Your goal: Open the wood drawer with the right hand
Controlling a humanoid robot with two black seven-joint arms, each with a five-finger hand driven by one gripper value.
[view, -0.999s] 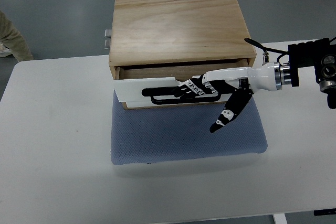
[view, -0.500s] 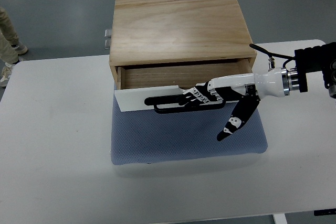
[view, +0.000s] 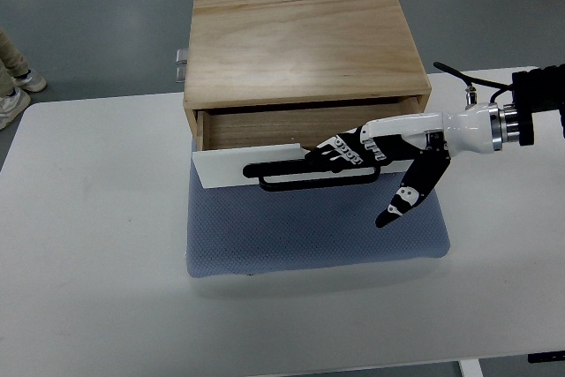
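Note:
A light wooden box point(view: 300, 41) stands at the back of the white table point(view: 88, 245). Its single drawer point(view: 291, 126) is pulled partly out. The white drawer front point(view: 221, 168) carries a long black handle point(view: 291, 184). My right hand point(view: 357, 165) reaches in from the right edge. Its black-and-white fingers point(view: 340, 149) are hooked over the top edge of the drawer front, just above the handle. The thumb point(view: 404, 202) points down and away over the mat. The left arm does not show.
A blue-grey mat point(view: 309, 236) lies under the box's front and spreads toward me. A small metal fitting point(view: 181, 64) sticks out of the box's left side. A person's shoe and trouser leg point(view: 11, 94) show on the floor at the left edge.
The drawer has slid further out toward me, showing more of its inside. My right hand has drawn back to the right with it. The person's feet at the left have shifted.

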